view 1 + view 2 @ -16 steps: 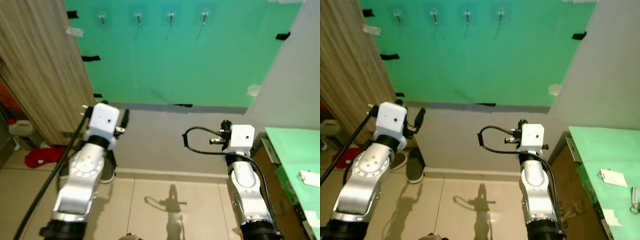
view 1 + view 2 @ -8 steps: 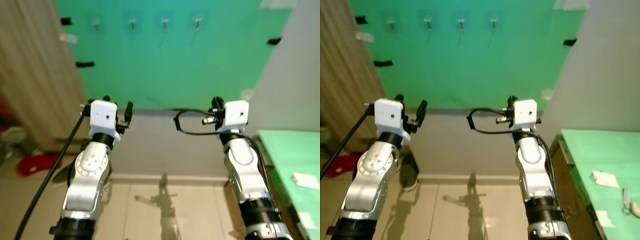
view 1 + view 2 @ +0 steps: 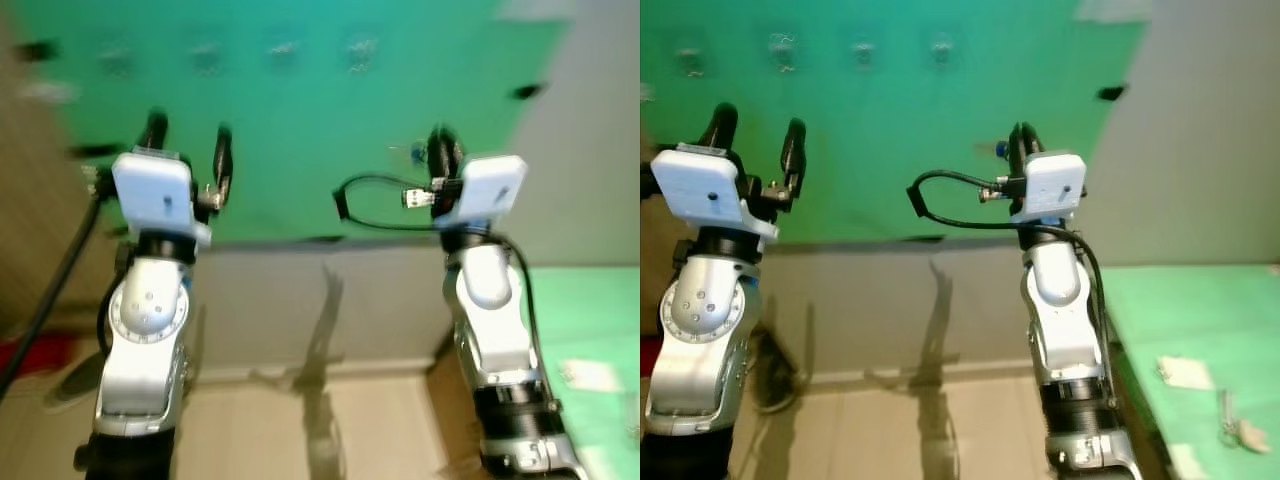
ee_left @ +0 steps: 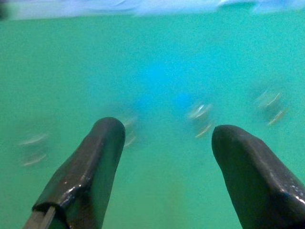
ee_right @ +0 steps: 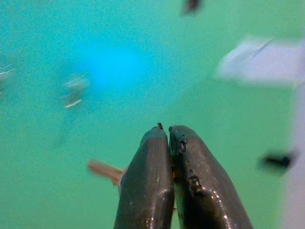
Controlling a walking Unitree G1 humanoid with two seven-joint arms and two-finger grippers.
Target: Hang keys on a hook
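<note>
Right gripper (image 5: 167, 131) raised mid-frame, fingers pinching keys (image 5: 106, 170), a blade jutting sideways below the tips. Hooks (image 3: 941, 47) in a blurred row along the top, up and left of the keys. Left gripper (image 4: 164, 138) spread, holding nothing.

A green wall panel (image 3: 870, 110) fills the upper frame, with a grey wall (image 3: 1200, 150) at right. At lower right a green desk (image 3: 1200, 310) carries a white card (image 3: 1185, 372). Beige floor tiles (image 3: 890, 430) lie below.
</note>
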